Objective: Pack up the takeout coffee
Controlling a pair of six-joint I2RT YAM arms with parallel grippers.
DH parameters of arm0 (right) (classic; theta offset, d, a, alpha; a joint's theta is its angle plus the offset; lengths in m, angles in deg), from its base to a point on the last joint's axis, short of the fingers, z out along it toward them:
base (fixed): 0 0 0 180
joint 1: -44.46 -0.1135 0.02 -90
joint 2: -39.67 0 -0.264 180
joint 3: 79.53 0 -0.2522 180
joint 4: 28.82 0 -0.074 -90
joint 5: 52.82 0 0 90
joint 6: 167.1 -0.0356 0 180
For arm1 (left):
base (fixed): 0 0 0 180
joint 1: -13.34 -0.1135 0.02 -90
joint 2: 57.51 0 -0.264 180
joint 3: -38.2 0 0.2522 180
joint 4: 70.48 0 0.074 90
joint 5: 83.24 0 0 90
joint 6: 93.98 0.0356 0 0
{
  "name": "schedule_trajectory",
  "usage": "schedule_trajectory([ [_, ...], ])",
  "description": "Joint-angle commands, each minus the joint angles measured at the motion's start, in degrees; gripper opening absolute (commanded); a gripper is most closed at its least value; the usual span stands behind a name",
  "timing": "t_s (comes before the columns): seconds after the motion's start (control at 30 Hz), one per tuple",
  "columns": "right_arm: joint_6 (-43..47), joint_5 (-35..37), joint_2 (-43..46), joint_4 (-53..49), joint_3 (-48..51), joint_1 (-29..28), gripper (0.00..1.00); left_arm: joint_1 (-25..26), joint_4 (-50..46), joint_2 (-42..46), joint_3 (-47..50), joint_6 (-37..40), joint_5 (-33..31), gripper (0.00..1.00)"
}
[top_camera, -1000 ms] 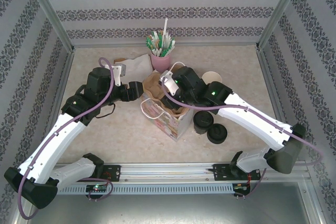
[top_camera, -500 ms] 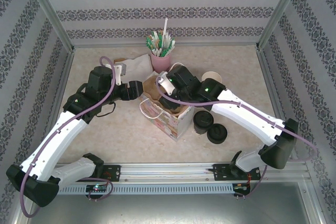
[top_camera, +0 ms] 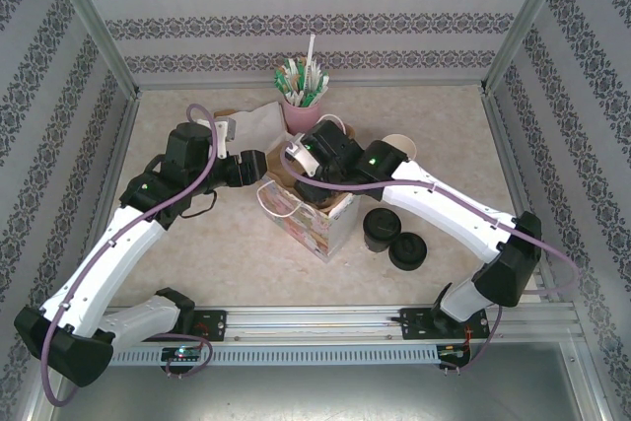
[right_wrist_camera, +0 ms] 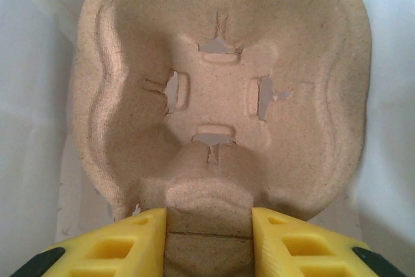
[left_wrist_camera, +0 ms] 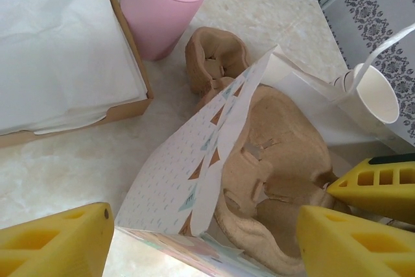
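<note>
While the right gripper [right_wrist_camera: 209, 225] shifts left over the paper bag [top_camera: 314, 229], it keeps pinching the pulp cup carrier [right_wrist_camera: 220, 95]. The left gripper [left_wrist_camera: 204, 225] stays spread wide astride the bag wall.

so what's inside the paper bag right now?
A brown pulp cup carrier sits in the paper bag, its near edge pinched between the right fingers. The socket in view holds no cup. The bag floor under the carrier is covered.
</note>
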Motion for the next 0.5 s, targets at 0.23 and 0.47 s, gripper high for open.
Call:
schedule_trajectory([
  [0.23, -3.16, 2.57, -2.86, 0.51, -4.50, 0.51, 0.36, -0.66, 1.59, -0.36, 0.74, 0.46, 3.97, 0.72],
  [0.47, -5.34, 3.45, -4.92, 0.28, -6.56, 0.53, 0.36, -0.65, 1.89, -0.61, 1.39, 0.48, 6.09, 0.69],
])
